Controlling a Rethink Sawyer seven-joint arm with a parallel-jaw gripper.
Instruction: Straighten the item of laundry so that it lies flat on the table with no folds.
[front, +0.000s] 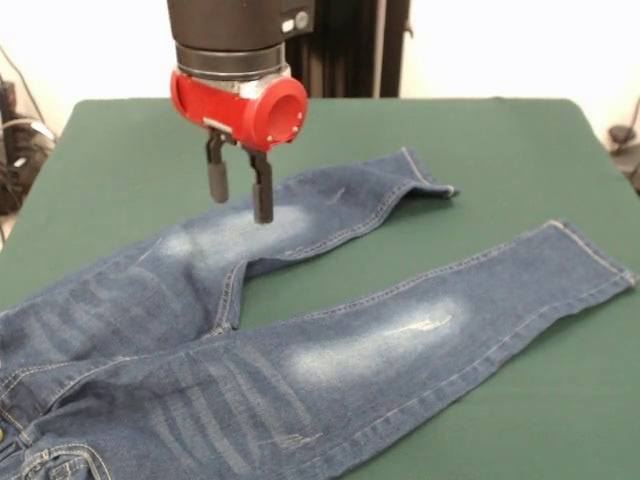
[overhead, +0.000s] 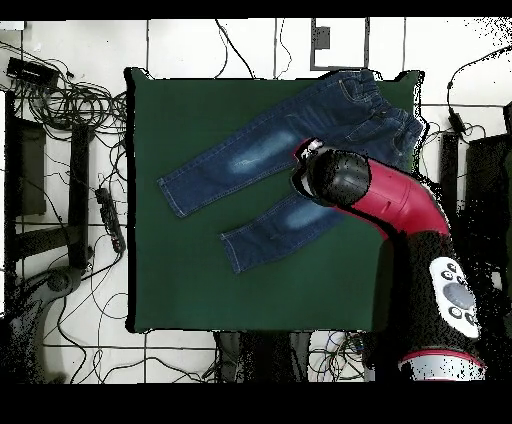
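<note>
Tool (front: 240, 198) open, gripping nothing, hovering well above the jeans (front: 300, 330), which lie spread under and around it on the green desk (front: 500, 150), legs splayed apart.

Gripper (front: 240, 198): two slim black fingers (front: 217, 180), rounded tips, hung from small black bracket. Directly above them, glossy red collar (front: 240, 103), short open red tube jutting from one side, dark hollow mouth. Above collar, silver-grey ring, then wide black cylinder carrying small white-marked box at its edge. Overhead view: arm (overhead: 395, 200) behind gripper crimson with rounded black end, black base segment bearing pale grey oval button panel.
</note>
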